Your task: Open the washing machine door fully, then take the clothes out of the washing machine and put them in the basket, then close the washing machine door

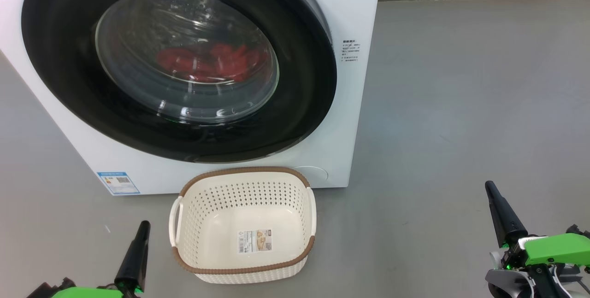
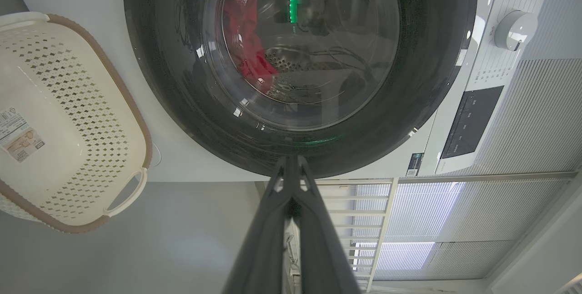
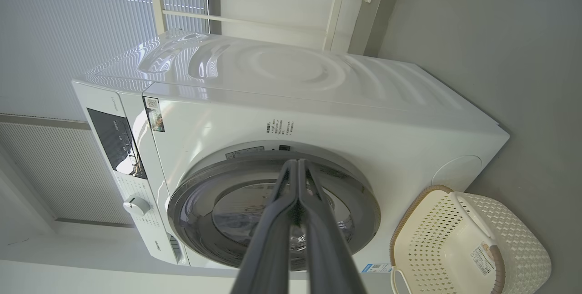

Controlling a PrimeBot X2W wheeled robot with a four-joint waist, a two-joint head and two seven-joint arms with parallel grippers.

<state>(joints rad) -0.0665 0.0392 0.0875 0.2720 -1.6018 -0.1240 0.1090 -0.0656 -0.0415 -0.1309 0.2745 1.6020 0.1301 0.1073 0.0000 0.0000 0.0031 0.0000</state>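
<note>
Before the washing machine, cream basket on grey floor, just beside its front. Round door shut; red clothes behind the glass. Left gripper and right gripper flank the basket, fingers pressed together, holding nothing.

My head camera looks forward and down, at close range, onto the white boxy front-loading washing machine and the cream perforated plastic basket on the grey floor. My left wrist camera, rolled sideways, faces the round glossy black-rimmed glass door nearly head-on, close up. My right wrist camera, rolled the opposite way, views the machine obliquely from farther back. All three views share door and basket.
</note>
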